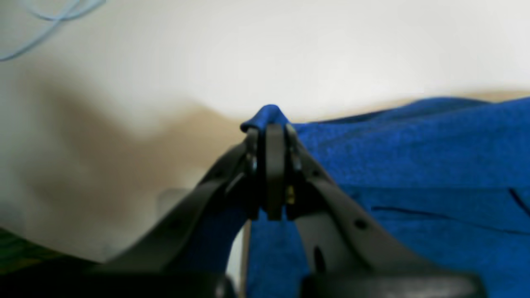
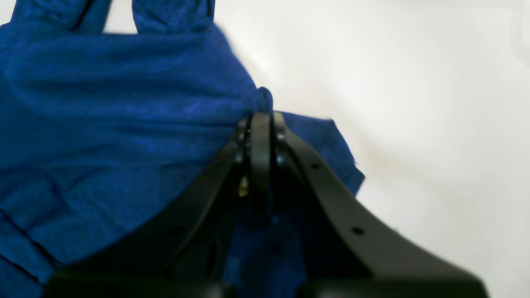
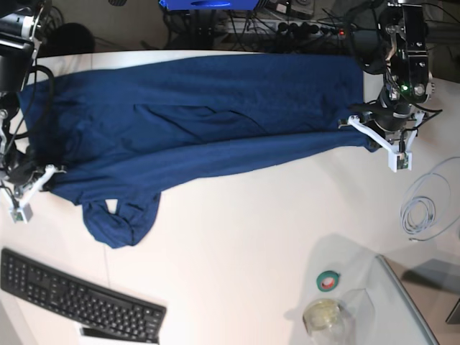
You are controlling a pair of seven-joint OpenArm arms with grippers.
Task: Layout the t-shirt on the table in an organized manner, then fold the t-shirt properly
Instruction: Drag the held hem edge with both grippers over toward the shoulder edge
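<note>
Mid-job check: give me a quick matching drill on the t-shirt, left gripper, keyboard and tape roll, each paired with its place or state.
Things:
1. t-shirt
2. left gripper
3. keyboard
4. tape roll

Places or states:
A. green, on the table beside a clear round container
B. shut on a pinch of blue fabric
C. stretched between both arms
D. black, at the table's near edge

Pairs: 1-C, 2-B, 3-D, 4-A

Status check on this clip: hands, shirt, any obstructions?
Left hand shut on t-shirt edge. Right hand shut on opposite edge. Shirt stretched between them across table, one part bunched near the keyboard. Nothing blocking.
</note>
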